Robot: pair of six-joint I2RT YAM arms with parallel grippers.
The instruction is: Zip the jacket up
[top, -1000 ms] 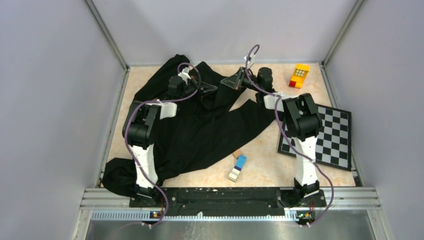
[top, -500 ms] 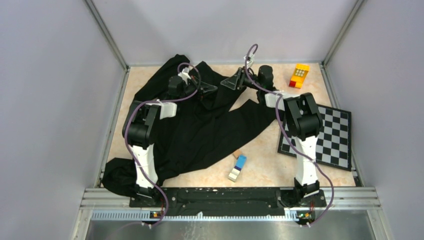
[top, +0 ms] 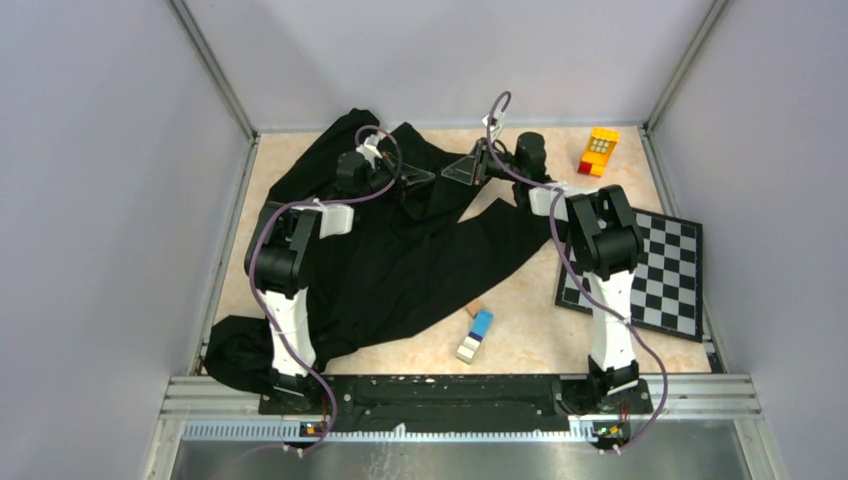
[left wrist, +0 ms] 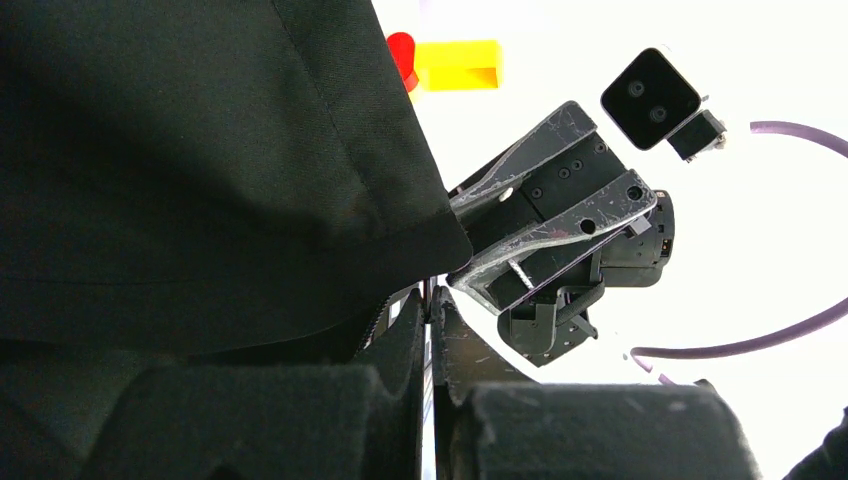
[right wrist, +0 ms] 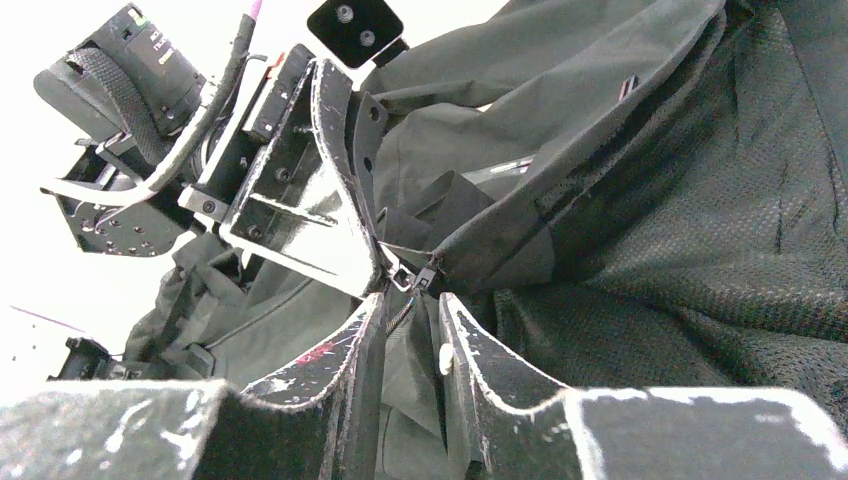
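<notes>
Progress: rumpled black fabric jacket sprawls open from the desk's near-left corner to its far edge, where left gripper pinches a front edge and right gripper is part open at the zip slider, with the zip apparently all left to close.

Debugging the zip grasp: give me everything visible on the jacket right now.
The jacket is black, matte woven fabric, rumpled, front open, spread over the left and middle of the table, with one end bunched at the near-left edge. Its mesh lining shows inside. A small metal zipper slider sits where the claws meet. The left claw pinches the zipper edge; the right claw is part open at the slider.
</notes>
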